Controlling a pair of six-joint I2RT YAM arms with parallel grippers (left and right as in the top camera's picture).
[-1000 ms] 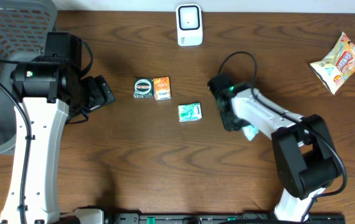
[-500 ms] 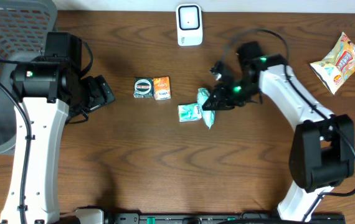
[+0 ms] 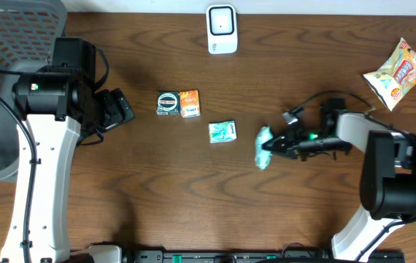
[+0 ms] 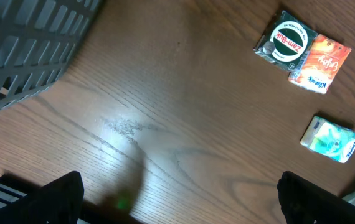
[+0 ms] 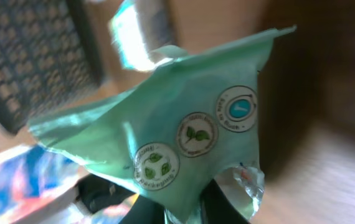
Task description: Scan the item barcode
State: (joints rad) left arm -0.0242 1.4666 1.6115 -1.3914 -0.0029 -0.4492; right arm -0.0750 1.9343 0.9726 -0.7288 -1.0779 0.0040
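A second ago the right gripper (image 3: 274,144) lay tucked under its own forearm, at about 3 o'clock from the small green box (image 3: 222,131). The green packet (image 3: 263,148) was half hidden beneath that arm. Half a second ago the packet had been swung up against the box's 3 o'clock edge, with the arm arching in from 1 o'clock. Now the right arm (image 3: 343,131) lies low and reaches in from 3 o'clock. The packet, pinched at the fingertips, has drawn away to about 4 o'clock of the box and no longer touches it.
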